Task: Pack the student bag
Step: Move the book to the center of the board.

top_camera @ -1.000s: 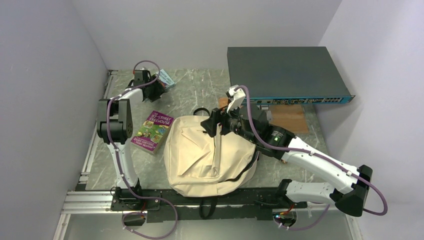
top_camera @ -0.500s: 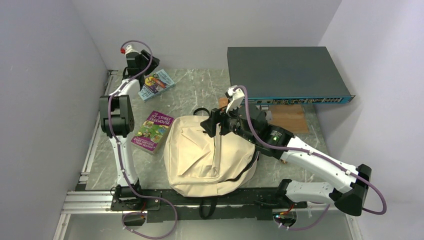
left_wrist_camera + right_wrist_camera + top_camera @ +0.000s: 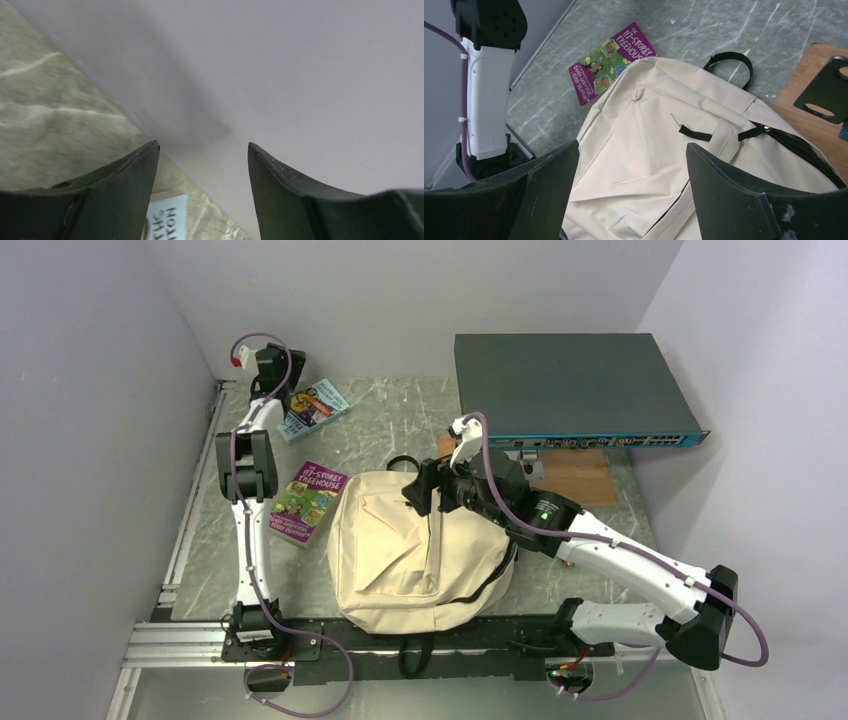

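The student bag lies flat in the middle of the green marbled table, front pocket up, with its black carry loop toward the far side and a black strap trailing off its near right edge. The right gripper hangs over the bag's far end. In the right wrist view its 2 fingers stand wide apart with only cream fabric showing in the gap, so it has hold of nothing, and I cannot tell whether the fingertips touch the cloth. A short black zipper tab lies on the bag just beyond that gap. A purple paperback rests flat on the table just beside the bag's left edge, its far corner close to the fabric. A second, blue-covered book lies well apart from the bag near the far left corner. The left gripper is raised in that corner next to the blue book. In its wrist view the 2 dark fingers are spread with bare wall between them and grip nothing, and a sliver of the blue book shows low between them. A dark flat equipment box sits at the far right, with a wooden board on the table in front of it.
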